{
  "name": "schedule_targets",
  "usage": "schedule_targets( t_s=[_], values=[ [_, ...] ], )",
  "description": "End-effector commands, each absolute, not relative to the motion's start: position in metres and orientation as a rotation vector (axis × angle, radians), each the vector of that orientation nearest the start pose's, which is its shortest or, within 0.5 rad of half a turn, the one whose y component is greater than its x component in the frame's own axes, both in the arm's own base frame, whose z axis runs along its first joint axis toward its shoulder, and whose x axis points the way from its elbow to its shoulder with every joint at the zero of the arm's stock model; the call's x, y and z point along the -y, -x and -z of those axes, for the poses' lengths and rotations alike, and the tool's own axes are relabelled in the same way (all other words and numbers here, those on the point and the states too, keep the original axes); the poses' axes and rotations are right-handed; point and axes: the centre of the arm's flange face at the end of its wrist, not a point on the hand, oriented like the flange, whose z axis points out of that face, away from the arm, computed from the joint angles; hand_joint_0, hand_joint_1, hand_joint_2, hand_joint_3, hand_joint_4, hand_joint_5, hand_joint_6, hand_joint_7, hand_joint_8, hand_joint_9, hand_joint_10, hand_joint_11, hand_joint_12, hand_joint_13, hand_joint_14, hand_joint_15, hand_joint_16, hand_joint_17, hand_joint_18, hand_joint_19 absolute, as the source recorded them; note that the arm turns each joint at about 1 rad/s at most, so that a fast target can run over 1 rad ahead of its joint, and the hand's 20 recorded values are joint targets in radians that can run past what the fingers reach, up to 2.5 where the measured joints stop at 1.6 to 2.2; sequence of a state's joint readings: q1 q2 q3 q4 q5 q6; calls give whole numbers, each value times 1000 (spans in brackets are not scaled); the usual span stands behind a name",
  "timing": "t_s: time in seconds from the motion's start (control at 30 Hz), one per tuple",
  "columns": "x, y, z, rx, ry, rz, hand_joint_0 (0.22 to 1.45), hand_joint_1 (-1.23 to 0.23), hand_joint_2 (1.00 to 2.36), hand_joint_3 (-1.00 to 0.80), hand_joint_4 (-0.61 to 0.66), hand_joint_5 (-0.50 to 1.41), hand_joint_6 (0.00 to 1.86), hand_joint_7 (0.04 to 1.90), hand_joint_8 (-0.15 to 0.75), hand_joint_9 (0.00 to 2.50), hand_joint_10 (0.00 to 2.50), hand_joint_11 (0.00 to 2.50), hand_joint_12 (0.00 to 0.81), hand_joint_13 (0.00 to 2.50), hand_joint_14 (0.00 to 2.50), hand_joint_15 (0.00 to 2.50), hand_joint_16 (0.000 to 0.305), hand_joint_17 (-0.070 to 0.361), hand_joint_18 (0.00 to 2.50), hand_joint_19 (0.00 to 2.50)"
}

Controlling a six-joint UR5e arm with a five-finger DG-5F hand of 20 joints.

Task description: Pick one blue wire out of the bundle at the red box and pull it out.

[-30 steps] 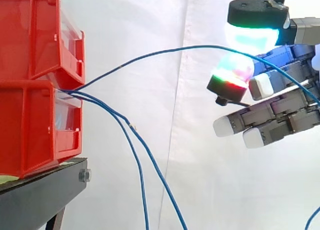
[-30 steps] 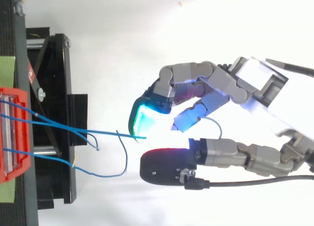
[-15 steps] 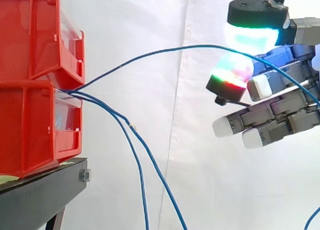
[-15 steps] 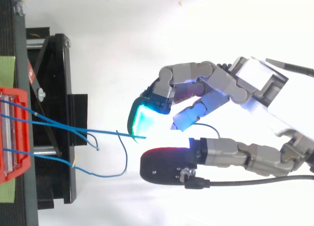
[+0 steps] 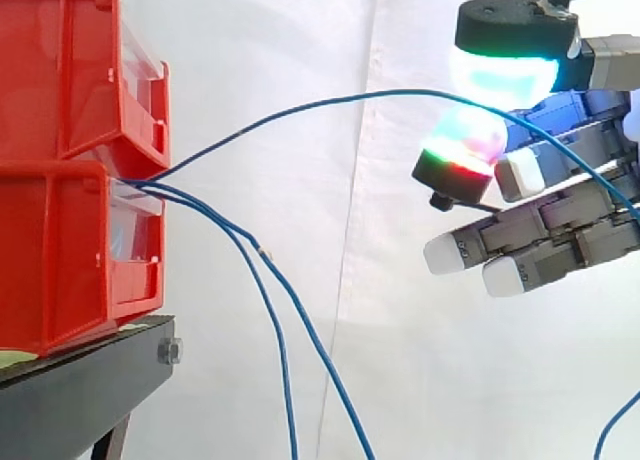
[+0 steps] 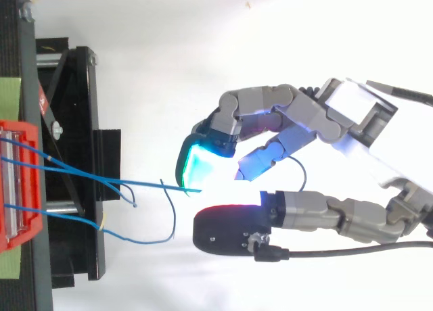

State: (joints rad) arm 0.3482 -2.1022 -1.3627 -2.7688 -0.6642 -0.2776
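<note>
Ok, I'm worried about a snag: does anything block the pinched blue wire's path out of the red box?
Nothing visible does. The blue wire spans open air from the red box to the hand; the other wires hang below.

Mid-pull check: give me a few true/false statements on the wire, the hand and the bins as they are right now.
1. The hand pinches one blue wire between two glowing pads. True.
2. That wire has come free of the lower red bin. False: it runs into the bin's front.
3. Other blue wires droop from the same bin. True.
4. The bins stand on a white table. False: they stand on a black stand.
5. The held wire is stretched straight. False: it arcs upward between bin and hand.
</note>
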Motion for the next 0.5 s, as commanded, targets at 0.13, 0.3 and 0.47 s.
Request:
schedule_targets(
  t_s=[0.13, 0.3, 0.47],
  values=[
    [-24, -687, -307, -921, -1275, -611, 649, -772, 1018, -261, 142, -79, 820, 1183, 207, 1071, 23, 755, 349, 548, 18, 414, 43, 97, 496, 475],
    [-24, -686, -307, -922, -1275, -610, 650, -814, 1018, -247, 166, -88, 833, 1202, 212, 1082, 21, 768, 351, 552, 17, 409, 44, 99, 514, 479],
    [-24, -686, -307, -922, -1275, -610, 657, -830, 1020, -206, 143, -92, 857, 1198, 229, 1105, 24, 810, 354, 563, 16, 416, 44, 100, 531, 470]
  ],
)
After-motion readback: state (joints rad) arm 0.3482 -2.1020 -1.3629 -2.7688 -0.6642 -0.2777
